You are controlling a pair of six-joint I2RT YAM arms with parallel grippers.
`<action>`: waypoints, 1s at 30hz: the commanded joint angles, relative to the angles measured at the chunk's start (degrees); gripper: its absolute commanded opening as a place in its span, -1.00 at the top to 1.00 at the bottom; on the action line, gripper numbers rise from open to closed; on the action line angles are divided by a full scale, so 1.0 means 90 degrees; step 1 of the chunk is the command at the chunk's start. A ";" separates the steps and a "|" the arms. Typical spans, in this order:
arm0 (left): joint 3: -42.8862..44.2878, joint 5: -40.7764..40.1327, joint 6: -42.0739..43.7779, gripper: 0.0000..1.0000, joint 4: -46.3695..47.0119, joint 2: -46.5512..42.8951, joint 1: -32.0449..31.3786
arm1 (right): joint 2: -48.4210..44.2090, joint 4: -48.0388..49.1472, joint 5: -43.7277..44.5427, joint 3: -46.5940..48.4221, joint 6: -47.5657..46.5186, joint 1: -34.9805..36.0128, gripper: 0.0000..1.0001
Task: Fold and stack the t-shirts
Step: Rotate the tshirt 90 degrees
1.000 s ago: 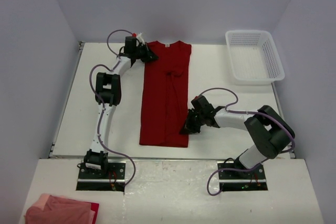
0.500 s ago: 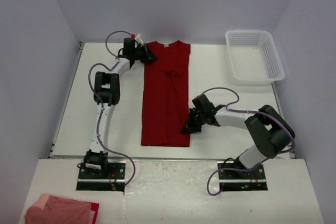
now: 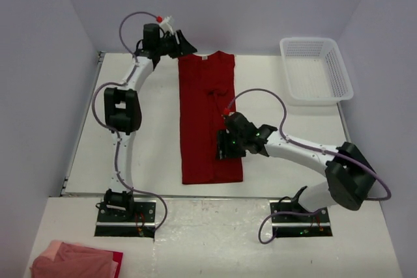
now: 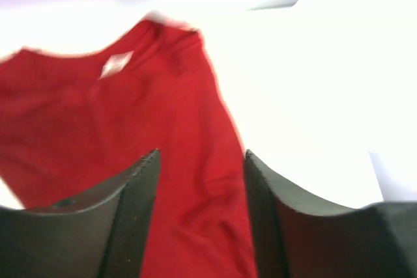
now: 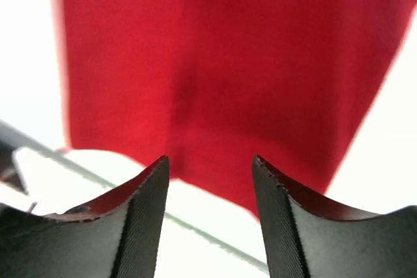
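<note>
Mesh basket (image 3: 316, 69) well right of both claws. Red shirt (image 3: 207, 115), a long narrow strip, flat on worktop (image 3: 150, 135): collar by left claw (image 3: 184, 45), hem below right claw (image 3: 223, 149). Both claws stand apart.

A t-shirt (image 3: 208, 122) is laid flat & lengthwise at approx. the middle of the desk (image 3: 150, 154), w/ collar at the far end and hem near the front edge. A basket (image 3: 317, 69) is set in the far-right corner, well apart from the t-shirt. The left gripper (image 3: 187, 46) is held just beyond the t-shirt's far-left corner, the right gripper (image 3: 222, 150) above its near-right part. Crumpled cloth (image 3: 75, 260) is seen near left, in front of the left arm's base.
</note>
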 commanded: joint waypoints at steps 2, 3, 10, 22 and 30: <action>0.0147 -0.0047 -0.0183 -0.22 -0.0605 -0.1994 -0.0128 | -0.1166 -0.1203 0.0740 0.1309 -0.0445 0.0317 -0.15; -0.0020 -0.0378 -0.0202 -0.22 -0.0887 -0.2616 -0.0283 | -0.1351 -0.1602 0.1108 0.1475 -0.0357 0.0326 -0.17; -0.3517 -0.3095 0.0071 -0.15 -0.3556 -0.5402 -0.0792 | -0.2865 -0.1831 0.0812 0.0639 0.0229 -0.0288 -0.96; -0.8994 -0.2042 -0.0085 -0.08 -0.2522 -0.8980 -0.0782 | -0.3805 -0.0337 0.0116 -0.1764 0.1372 -0.0875 -0.40; -1.0314 -0.1310 -0.0251 -0.07 -0.1711 -0.8892 -0.0773 | -0.3951 0.0473 -0.0031 -0.2965 0.2006 -0.0875 -0.26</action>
